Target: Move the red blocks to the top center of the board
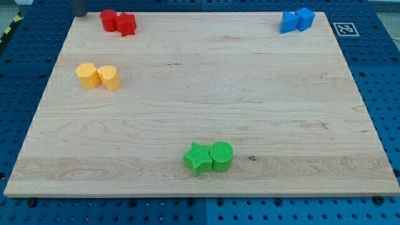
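Observation:
Two red blocks sit touching at the board's top left: a round one [109,20] and a star-like one [127,24] to its right. A dark rod enters at the view's top edge, and my tip [80,14] is at the board's top left corner, a short way left of the round red block and not touching it. The wooden board [206,94] fills most of the view.
Two blue blocks [296,20] sit together at the top right corner. Two yellow blocks, a hexagon-like one [87,75] and a heart-shaped one [109,77], sit at the left. A green star [198,159] and a green cylinder [220,155] touch at the bottom centre.

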`<action>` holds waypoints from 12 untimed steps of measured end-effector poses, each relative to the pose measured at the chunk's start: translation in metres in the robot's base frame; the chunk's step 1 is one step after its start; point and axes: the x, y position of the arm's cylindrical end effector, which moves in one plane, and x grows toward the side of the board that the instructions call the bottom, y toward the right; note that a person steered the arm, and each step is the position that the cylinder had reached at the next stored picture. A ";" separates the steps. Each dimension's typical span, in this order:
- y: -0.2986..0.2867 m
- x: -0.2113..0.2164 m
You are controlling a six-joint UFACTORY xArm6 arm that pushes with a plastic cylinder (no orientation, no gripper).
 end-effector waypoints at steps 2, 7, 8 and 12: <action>0.051 0.020; 0.028 0.043; 0.036 0.048; 0.102 0.060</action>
